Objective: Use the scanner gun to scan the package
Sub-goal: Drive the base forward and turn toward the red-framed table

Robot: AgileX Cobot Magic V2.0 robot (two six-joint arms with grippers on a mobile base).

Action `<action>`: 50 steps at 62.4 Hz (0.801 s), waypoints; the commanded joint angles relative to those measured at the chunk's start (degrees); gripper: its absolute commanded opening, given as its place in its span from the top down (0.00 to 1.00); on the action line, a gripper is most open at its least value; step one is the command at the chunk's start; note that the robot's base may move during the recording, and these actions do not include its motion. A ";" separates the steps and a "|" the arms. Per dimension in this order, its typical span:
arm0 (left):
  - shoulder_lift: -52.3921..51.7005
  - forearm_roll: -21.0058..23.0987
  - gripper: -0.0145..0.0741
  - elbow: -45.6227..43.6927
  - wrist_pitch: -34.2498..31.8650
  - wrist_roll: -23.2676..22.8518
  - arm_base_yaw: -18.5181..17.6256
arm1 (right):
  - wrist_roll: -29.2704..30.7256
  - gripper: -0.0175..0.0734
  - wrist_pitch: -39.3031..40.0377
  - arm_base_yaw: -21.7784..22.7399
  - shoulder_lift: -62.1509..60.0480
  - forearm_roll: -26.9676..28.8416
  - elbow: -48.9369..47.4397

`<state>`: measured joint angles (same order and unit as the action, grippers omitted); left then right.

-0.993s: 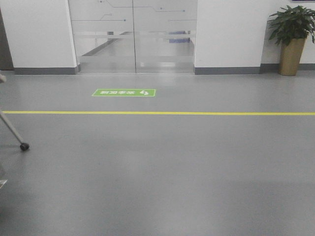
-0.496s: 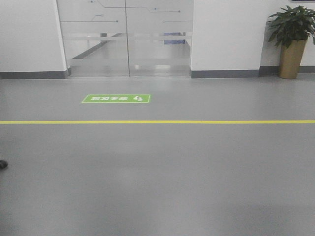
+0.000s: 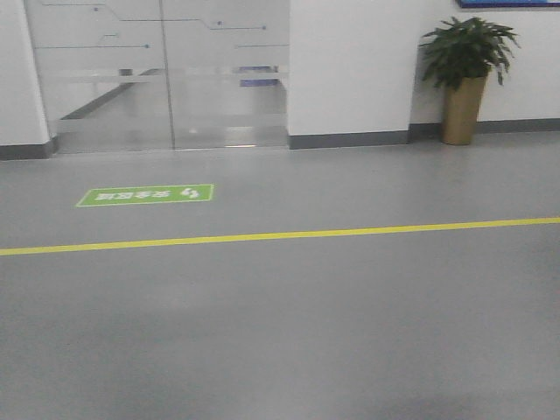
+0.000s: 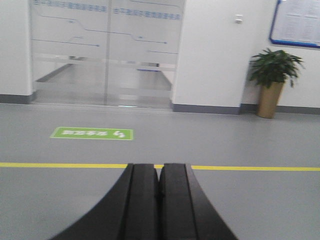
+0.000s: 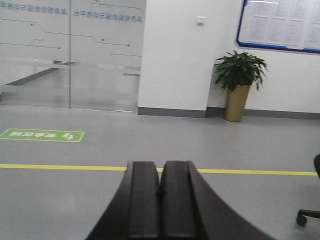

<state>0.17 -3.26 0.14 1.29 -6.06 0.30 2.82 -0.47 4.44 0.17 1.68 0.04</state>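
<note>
Neither package nor scanner gun has come into sight, though the front view has swung: the green floor sign (image 3: 146, 194) and the potted plant (image 3: 464, 79) sit further left in the frame than half a second ago, and the yellow line (image 3: 280, 234) now slants. Where the two task things are I cannot tell; all three views show mostly grey floor (image 3: 350, 341) and walls.

Judging by the task alone, a scanner gun is probably hard, light plastic, best taken round its handle. A package is likely stiff but crushable, best held by opposite faces.

The left gripper (image 4: 159, 200) and right gripper (image 5: 160, 200) each show fingers (image 4: 142, 205) pressed together on nothing. At the lower right of the right wrist view a chair castor (image 5: 301, 218) is cut off, and the notice board (image 5: 280, 25) is too blurred to read.
</note>
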 commanded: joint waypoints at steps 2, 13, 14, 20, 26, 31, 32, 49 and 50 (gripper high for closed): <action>-0.17 -0.09 0.96 -0.14 -0.90 -0.06 0.02 | 0.03 0.98 1.28 -0.09 -0.17 -0.20 -0.04; -0.17 -0.09 0.96 -0.14 -0.90 -0.06 0.02 | 0.03 0.98 1.28 -0.09 -0.17 -0.20 -0.04; -0.17 -0.09 0.96 -0.14 -0.90 -0.06 0.02 | 0.03 0.98 1.28 -0.09 -0.17 -0.20 -0.04; -0.17 -0.09 0.96 -0.14 -0.90 -0.06 0.02 | 0.03 0.98 1.28 -0.09 -0.17 -0.20 -0.04; -0.17 -0.09 0.96 -0.14 -0.90 -0.06 0.02 | 0.03 0.98 1.28 -0.09 -0.17 -0.20 -0.04; -0.17 -0.09 0.96 -0.14 -0.90 -0.06 0.02 | 0.03 0.98 1.28 -0.09 -0.17 -0.20 -0.04; -0.17 -0.09 0.96 -0.14 -0.90 -0.06 0.02 | 0.03 0.98 1.28 -0.09 -0.17 -0.20 -0.04; -0.17 -0.09 0.96 -0.14 -0.90 -0.06 0.02 | 0.03 0.98 1.28 -0.09 -0.17 -0.20 -0.04; -0.17 -0.09 0.96 -0.14 -0.90 -0.06 0.02 | 0.03 0.98 1.28 -0.09 -0.17 -0.20 -0.04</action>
<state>0.17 -3.26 0.14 1.29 -6.06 0.30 2.82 -0.47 4.44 0.17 1.68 0.04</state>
